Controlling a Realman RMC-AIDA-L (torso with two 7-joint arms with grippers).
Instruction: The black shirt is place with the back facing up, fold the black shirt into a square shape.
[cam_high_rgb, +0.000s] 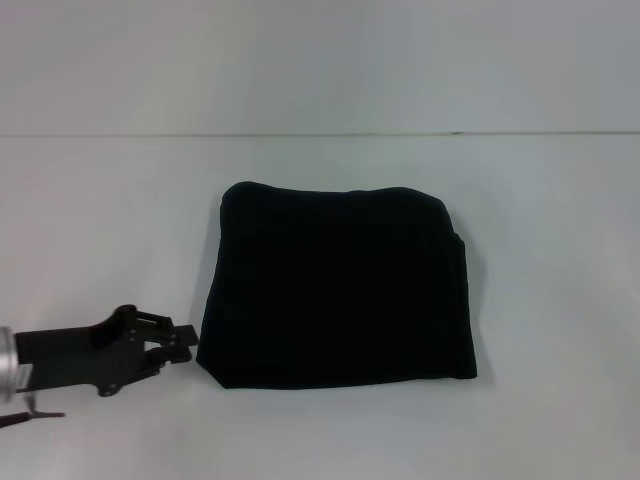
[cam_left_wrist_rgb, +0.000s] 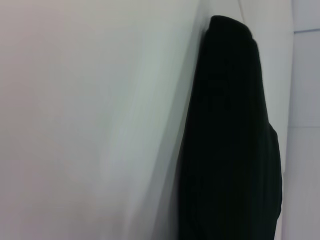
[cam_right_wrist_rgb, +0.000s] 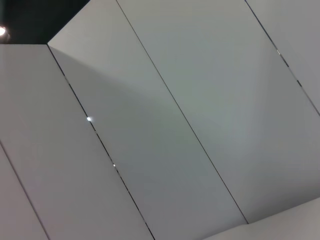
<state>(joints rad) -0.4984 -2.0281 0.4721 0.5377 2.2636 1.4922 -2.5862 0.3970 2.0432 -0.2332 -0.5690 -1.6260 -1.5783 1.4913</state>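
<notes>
The black shirt lies folded into a compact, roughly square bundle in the middle of the white table. In the left wrist view the black shirt shows as a thick dark stack on the table. My left gripper sits low on the table just off the bundle's near left corner. Its fingers are nearly closed with nothing between them, and the tips sit right beside the fabric edge. My right gripper does not show in any view; the right wrist view holds only pale panels.
The table's far edge meets a plain pale wall. White tabletop surrounds the bundle on every side. The right wrist view shows wall panels with thin seams.
</notes>
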